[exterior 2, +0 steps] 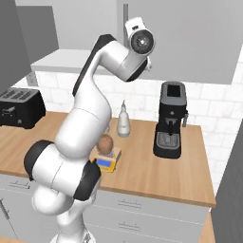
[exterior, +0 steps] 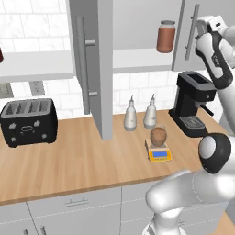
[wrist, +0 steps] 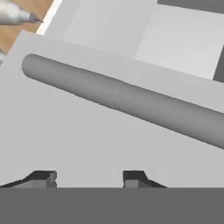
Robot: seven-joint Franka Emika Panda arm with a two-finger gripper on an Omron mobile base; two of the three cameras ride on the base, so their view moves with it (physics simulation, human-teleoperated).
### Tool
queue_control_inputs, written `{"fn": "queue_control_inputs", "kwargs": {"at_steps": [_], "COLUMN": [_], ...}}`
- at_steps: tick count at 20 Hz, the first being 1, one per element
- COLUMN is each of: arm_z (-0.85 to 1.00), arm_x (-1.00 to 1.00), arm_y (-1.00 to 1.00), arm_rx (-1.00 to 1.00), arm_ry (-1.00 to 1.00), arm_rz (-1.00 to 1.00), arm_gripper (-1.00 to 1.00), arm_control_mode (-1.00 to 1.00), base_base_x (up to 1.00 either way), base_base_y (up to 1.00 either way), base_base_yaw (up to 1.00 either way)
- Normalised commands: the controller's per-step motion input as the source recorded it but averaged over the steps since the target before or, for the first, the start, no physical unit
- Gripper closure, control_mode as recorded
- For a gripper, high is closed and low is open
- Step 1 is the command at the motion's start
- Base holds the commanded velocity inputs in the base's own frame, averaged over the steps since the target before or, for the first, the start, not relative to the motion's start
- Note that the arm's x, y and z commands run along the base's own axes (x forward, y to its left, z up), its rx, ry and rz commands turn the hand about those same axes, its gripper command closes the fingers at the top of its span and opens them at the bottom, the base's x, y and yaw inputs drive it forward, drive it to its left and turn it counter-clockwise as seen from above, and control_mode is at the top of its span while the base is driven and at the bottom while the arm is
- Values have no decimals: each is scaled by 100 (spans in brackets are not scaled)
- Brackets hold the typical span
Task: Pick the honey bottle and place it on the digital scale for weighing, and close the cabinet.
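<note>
Honey bottle sits on the digital scale already, so you're on the cabinet. Your gripper is open with nothing in it, close to the right door's handle, so just push flat on the door panel.

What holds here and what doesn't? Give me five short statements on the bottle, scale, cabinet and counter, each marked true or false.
1. The honey bottle stands on the digital scale. True.
2. The cabinet is closed. False: its doors stand open and the shelf shows.
3. A reddish-brown jar stands on that shelf. True.
4. The toaster sits right of the coffee machine. False: it is far to its left.
5. The gripper faces a door handle. True.
</note>
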Motion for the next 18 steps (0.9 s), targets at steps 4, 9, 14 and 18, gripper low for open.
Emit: {"fn": "queue_control_inputs", "kwargs": {"at_steps": [4, 9, 14, 18], "arm_z": [-45, -45, -21, 3], "arm_x": [39, -100, -100, -100], "arm_y": [-24, -38, -35, -4], "arm_rx": [0, 1, 4, 1], "arm_ry": [0, 0, -2, -1], "arm_rz": [-2, 0, 0, 0], "arm_gripper": [-100, -100, -100, -100], "arm_control_mode": [-100, -100, -100, -100], "base_base_x": [0, 0, 0, 0], "base_base_y": [0, 0, 0, 0], "base_base_yaw": [0, 0, 0, 0]}}
